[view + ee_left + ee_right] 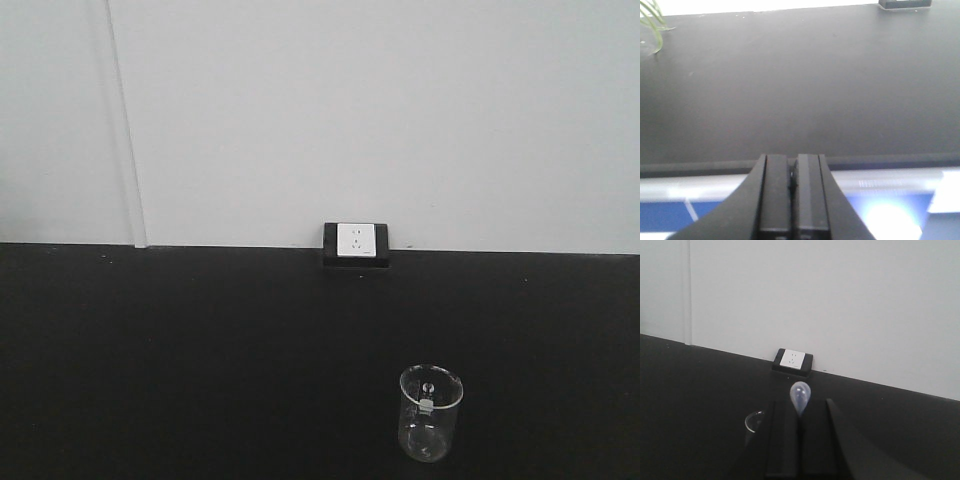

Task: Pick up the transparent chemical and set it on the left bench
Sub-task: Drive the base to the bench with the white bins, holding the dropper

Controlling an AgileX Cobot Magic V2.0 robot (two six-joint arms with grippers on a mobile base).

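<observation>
the transparent chemical (800, 395) is clamped in the right claw (800, 407), axis along it, tip protruding ahead; the left claw (792, 161) is pressed together, empty.

Bluish transparent chemical (800, 396) between fingers (784, 445)

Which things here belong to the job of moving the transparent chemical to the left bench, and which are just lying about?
Job in hand:
transparent chemical, clamped in the right gripper
black bench

Just lying about:
glass beaker, standing on the bench
wall socket
green plant
left gripper, shut on nothing
</observation>
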